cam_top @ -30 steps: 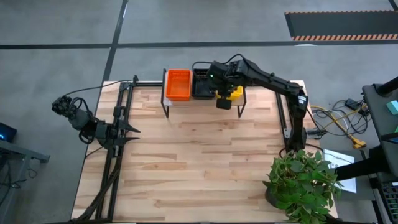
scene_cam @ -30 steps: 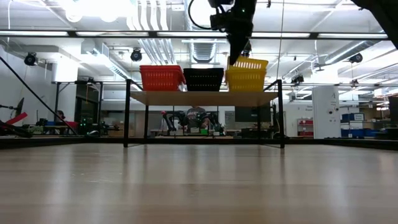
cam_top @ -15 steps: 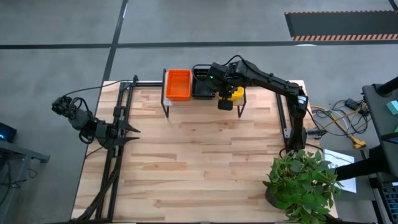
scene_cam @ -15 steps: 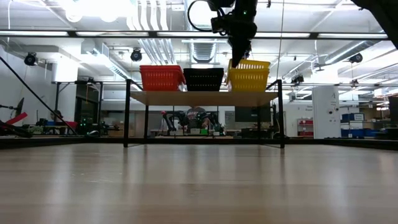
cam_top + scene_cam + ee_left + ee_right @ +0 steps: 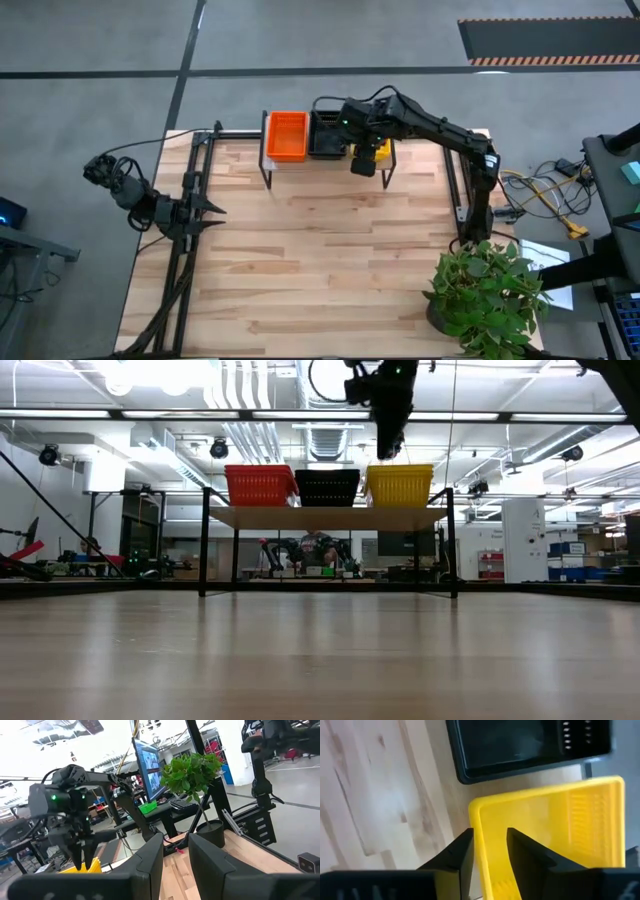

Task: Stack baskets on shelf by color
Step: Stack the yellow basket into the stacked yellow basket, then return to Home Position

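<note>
Three baskets stand side by side on the shelf (image 5: 330,517) at the table's far edge: red-orange (image 5: 260,485) on the left, black (image 5: 327,487) in the middle, yellow (image 5: 400,485) on the right. My right gripper (image 5: 392,448) hangs open just above the yellow basket's front rim. Its fingers point down, one on either side of that rim, without touching it. My left gripper (image 5: 207,210) waits open at the table's left edge.
A potted plant (image 5: 485,290) stands at the table's near right corner. Black frame rails (image 5: 185,260) run along the left edge. The wooden table top (image 5: 320,260) stretches from the shelf toward the near edge.
My right gripper has let go of the yellow basket. The basket was tilted with one side raised. It now sits level on the shelf beside the black one.
</note>
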